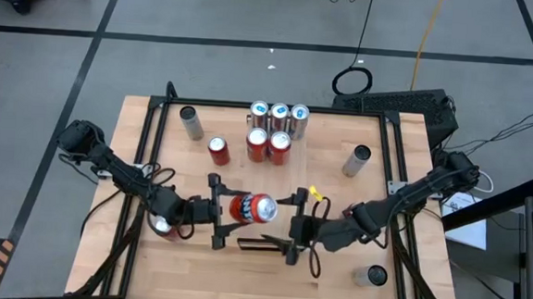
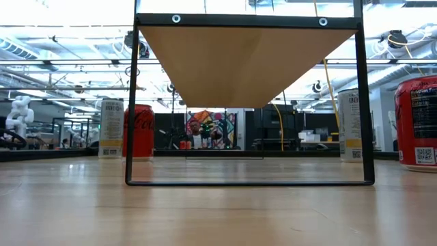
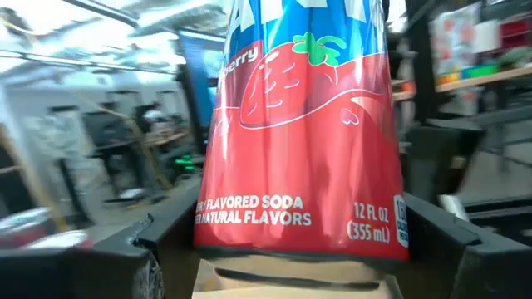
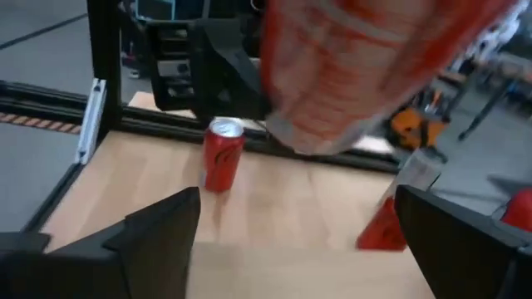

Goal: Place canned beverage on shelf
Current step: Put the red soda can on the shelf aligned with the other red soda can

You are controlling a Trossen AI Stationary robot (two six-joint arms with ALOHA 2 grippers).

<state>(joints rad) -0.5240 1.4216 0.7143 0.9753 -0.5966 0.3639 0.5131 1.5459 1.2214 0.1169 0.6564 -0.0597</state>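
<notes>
Grey workshop floor surrounds a pale wooden tabletop (image 1: 356,201) framed in black; at its far side, five cans stand clustered on the shelf (image 1: 290,143), a long pale wood panel. Near the front edge, the left gripper (image 1: 218,211) pinches a red strawberry-soda can (image 1: 253,208) across its body, tilted well off upright, its silver top toward the right arm; the left wrist view shows both dark fingers (image 3: 112,257) pressed to the label. Right gripper (image 1: 296,229) waits just beside, jaws spread wide and empty. Judged step: carrying, or a handover; next, the can wants righting and travel to a free spot on the shelf beside the cluster, without nudging those cans.
</notes>
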